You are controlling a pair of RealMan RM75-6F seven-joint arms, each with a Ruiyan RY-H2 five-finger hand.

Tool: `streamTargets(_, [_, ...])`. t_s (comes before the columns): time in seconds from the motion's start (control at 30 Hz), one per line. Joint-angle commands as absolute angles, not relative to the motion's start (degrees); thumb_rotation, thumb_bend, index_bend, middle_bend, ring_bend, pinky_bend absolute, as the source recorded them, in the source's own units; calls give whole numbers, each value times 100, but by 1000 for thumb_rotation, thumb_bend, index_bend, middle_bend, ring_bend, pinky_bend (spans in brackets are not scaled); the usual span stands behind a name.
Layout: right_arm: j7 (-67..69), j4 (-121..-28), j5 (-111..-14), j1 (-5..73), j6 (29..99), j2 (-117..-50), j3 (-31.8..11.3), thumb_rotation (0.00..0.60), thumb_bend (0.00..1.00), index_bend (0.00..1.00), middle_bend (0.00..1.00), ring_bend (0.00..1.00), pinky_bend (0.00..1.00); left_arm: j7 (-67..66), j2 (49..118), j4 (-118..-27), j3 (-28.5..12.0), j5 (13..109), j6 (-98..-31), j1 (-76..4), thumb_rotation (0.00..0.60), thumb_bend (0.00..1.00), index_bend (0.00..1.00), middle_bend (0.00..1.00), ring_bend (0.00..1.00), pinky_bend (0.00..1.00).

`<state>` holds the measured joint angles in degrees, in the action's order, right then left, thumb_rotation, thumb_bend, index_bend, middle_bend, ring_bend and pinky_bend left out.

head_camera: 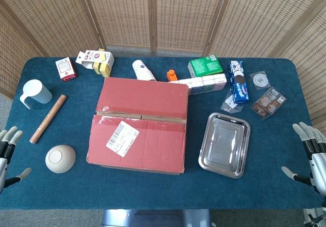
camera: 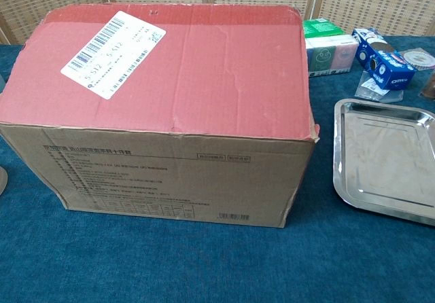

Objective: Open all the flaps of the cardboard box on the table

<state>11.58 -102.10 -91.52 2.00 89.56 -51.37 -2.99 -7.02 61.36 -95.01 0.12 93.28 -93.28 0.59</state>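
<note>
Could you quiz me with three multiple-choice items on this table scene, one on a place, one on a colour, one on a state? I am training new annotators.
1. Where does the metal tray lie relative to the cardboard box?
A. on the side of the robot's right hand
B. on the side of the robot's left hand
C. on top of it

2. What colour is the box's top?
A. green
B. red
C. white

3. How do the box's top flaps stand?
A. all raised
B. one raised
C. all lying flat

Key: 1 A, the tray lies between the box and the right hand. 2 B, both views show red flaps with a white label. 3 B, the near flap is tilted up, with a gap between it and the far flap; both hands are at the table edges.
</note>
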Motion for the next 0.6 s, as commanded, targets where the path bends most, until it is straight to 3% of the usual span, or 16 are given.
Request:
streamTargets(0.03, [1143, -10213, -9157, 202, 8954, -5140, -296, 600, 0, 0, 0, 0, 0, -703, 6138, -9496, 8, 9318, -9320, 57, 600, 0, 0, 0, 0, 0])
streamTargets(0.4, [1115, -10230, -9153, 191, 8973, -5144, -292, 600, 0, 0, 0, 0, 0, -397, 6098, -9492, -127, 9240, -9170, -112, 600, 0, 0, 0, 0, 0])
streamTargets(0.6, [1029, -10254, -9175, 188, 8965, -5168, -274, 600, 0, 0, 0, 0, 0, 341, 5541, -9944, -202, 9166, -8462, -561, 600, 0, 0, 0, 0, 0])
